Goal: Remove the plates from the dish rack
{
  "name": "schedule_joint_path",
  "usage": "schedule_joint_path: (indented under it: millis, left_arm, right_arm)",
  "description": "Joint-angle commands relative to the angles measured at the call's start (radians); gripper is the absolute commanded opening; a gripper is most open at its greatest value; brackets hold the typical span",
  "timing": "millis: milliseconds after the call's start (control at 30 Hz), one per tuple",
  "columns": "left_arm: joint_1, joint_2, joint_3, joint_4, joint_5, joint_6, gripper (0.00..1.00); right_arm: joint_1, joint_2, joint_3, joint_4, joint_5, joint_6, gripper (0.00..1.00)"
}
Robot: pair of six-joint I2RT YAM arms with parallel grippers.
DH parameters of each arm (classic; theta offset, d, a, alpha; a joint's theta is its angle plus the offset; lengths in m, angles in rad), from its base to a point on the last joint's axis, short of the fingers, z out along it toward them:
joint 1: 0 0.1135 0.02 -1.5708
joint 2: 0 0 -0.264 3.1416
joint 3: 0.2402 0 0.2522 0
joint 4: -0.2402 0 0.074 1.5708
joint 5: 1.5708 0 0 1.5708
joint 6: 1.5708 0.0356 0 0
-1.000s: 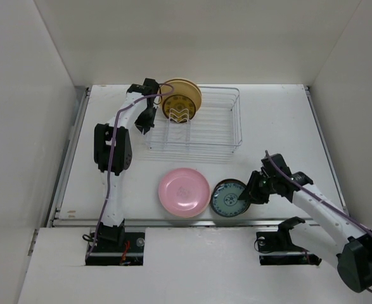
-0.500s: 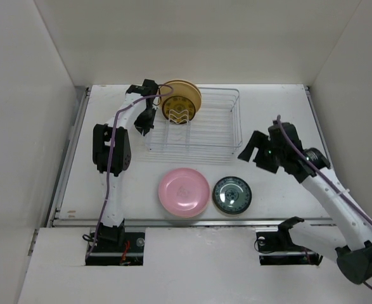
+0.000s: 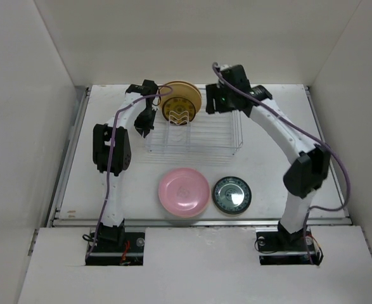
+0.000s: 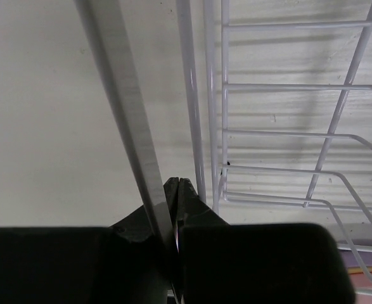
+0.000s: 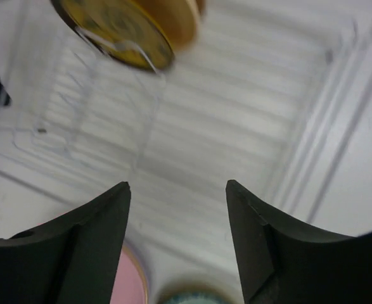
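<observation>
The dish rack [image 3: 201,130] stands at the back of the table. Yellow plates [image 3: 180,100] stand upright in its left end, behind divider prongs. A pink plate [image 3: 184,192] and a dark blue-green patterned plate [image 3: 232,194] lie flat on the table in front of the rack. My left gripper [image 3: 146,120] is at the rack's left edge, shut on a rim wire [image 4: 132,120] of the rack [image 4: 287,133]. My right gripper [image 3: 214,101] hangs open and empty over the rack, just right of the yellow plates [image 5: 119,28]. The right wrist view is blurred.
White walls close in the table at the back and on both sides. A raised ledge runs along the near edge [image 3: 198,221]. The pink plate [image 5: 125,278] and the patterned plate [image 5: 195,296] show low in the right wrist view.
My right arm has left the patterned plate on the table and swung up and back, from the front right to over the rack. The left arm has not moved.
</observation>
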Motion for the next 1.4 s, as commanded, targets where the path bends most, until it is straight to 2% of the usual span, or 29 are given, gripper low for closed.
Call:
schedule_joint_path:
  millis: [0,33,67,100,167,200,333,467,600,700,767,800,833,867,933,1000,1367]
  left_arm:
    - [-0.012,0.005,0.044,-0.177,0.071,0.055,0.00]
    - [-0.012,0.015,0.055,-0.186,0.071,0.055,0.00]
    - [-0.012,0.026,0.064,-0.186,0.071,0.055,0.00]
    - [-0.012,0.026,0.064,-0.186,0.071,0.055,0.00]
    - [-0.012,0.026,0.064,-0.196,0.071,0.055,0.00]
    - [-0.012,0.026,0.052,-0.186,0.071,0.055,0.00]
    - [-0.012,0.026,0.052,-0.186,0.071,0.055,0.00]
    - [-0.012,0.046,0.072,-0.186,0.071,0.055,0.00]
    - [-0.012,0.055,0.072,-0.186,0.071,0.045,0.00]
    - [-0.012,0.066,0.081,-0.186,0.092,0.035,0.00]
    - [-0.012,0.066,0.081,-0.186,0.105,0.035,0.00]
    - [-0.012,0.075,0.081,-0.195,0.120,0.025,0.00]
    - [-0.012,0.075,0.093,-0.196,0.140,0.025,0.00]
    - [-0.012,0.084,0.102,-0.209,0.152,0.013,0.00]
    - [-0.012,0.095,0.112,-0.218,0.161,-0.020,0.00]
    - [-0.003,0.095,0.121,-0.219,0.171,-0.038,0.00]
    - [-0.003,0.084,0.150,-0.219,0.146,-0.095,0.00]
  right_arm:
    - [0.053,0.215,0.228,0.186,-0.108,-0.292,0.66]
    - [0.053,0.266,0.283,0.186,-0.124,-0.329,0.62]
    - [0.053,0.365,0.408,0.186,-0.167,-0.329,0.60]
    - [0.053,0.366,0.464,0.198,-0.183,-0.329,0.60]
    - [0.053,0.489,0.552,0.235,-0.207,-0.329,0.60]
    - [0.053,0.518,0.586,0.310,-0.207,-0.329,0.60]
    - [0.063,0.573,0.531,0.512,-0.114,-0.297,0.60]
    - [0.072,0.625,0.522,0.582,0.036,-0.297,0.62]
    - [0.072,0.682,0.569,0.567,-0.011,-0.297,0.56]
    - [0.072,0.666,0.539,0.542,-0.022,-0.309,0.53]
    - [0.072,0.642,0.503,0.542,-0.078,-0.335,0.39]
    - [0.072,0.620,0.476,0.542,-0.088,-0.335,0.28]
    - [0.072,0.607,0.463,0.542,-0.088,-0.346,0.12]
    - [0.072,0.595,0.448,0.542,-0.077,-0.346,0.09]
    - [0.072,0.549,0.393,0.562,-0.054,-0.358,0.07]
    - [0.081,0.518,0.356,0.571,-0.036,-0.381,0.01]
    - [0.121,0.325,0.168,0.594,0.118,-0.490,0.00]
